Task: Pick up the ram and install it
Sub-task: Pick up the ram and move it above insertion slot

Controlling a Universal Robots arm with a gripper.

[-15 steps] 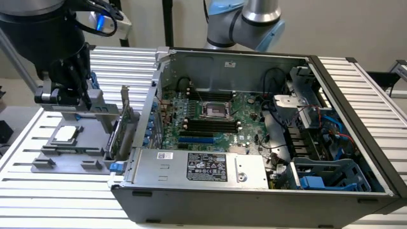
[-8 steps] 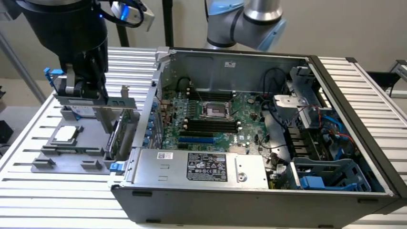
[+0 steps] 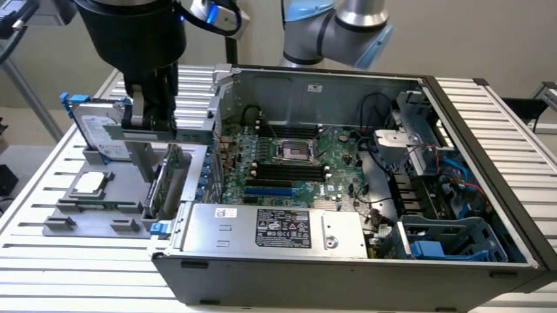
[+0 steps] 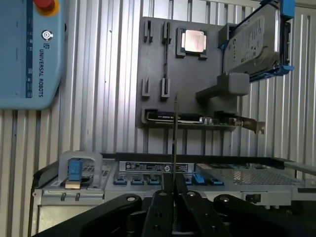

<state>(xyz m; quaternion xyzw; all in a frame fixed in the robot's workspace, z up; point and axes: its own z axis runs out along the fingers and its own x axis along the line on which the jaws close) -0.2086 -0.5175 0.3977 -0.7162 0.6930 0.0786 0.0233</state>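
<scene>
Ram (image 4: 175, 133) edge-on, a thin dark line | pincer (image 4: 174, 186) clamped on it | one end hidden in the grip

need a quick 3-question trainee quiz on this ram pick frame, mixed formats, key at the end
1. True or false: the end effector is shut on the ram.
2. Where is the ram? A) seated in a motherboard slot. B) held in the air by the grey fixture tray, outside the computer case. C) lying flat on the table slats.
3. Fill in: the part standing in blue brackets at the tray's edge is the ____.
Key: 1 true; 2 B; 3 hard drive.
</scene>
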